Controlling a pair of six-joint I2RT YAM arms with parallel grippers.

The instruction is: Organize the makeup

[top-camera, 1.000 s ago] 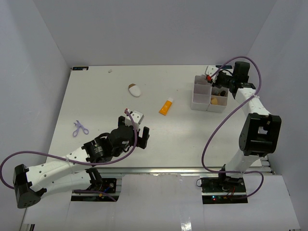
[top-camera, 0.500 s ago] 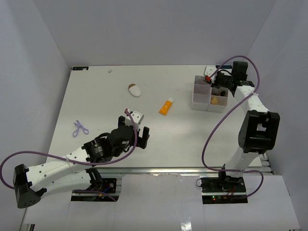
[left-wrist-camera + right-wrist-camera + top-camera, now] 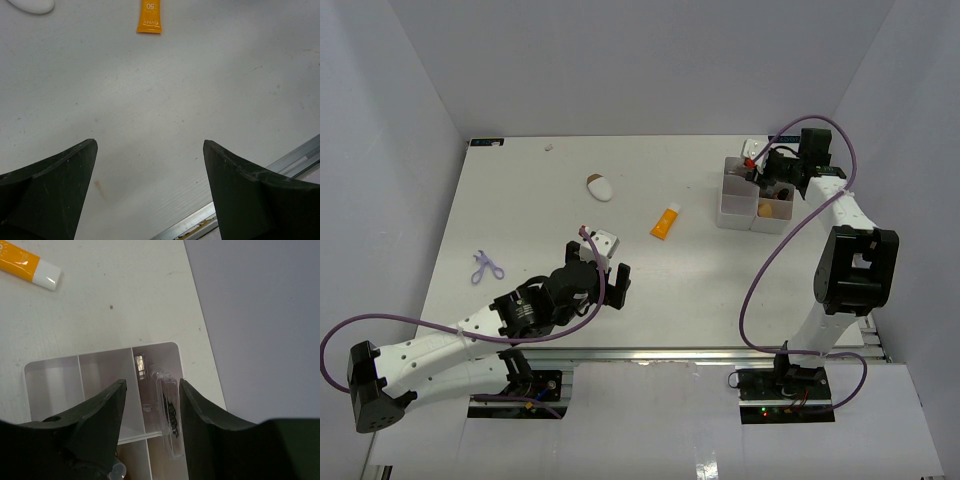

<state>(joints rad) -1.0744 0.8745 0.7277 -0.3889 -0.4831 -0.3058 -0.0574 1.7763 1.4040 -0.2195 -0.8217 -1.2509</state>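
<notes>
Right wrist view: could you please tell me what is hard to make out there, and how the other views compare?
Right wrist view: the right gripper is dark and featureless; the clear palette in the box is see-through, edges faint. Left wrist view: left gripper equally dark, orange tube sharp but cropped at the top. Top view: soft, even light, weak shadows.

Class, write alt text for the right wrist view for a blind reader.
The right gripper, jaws apart, hangs over a white compartmented box, a flat clear palette standing on edge inside between them. An orange white-capped tube lies beyond.
</notes>
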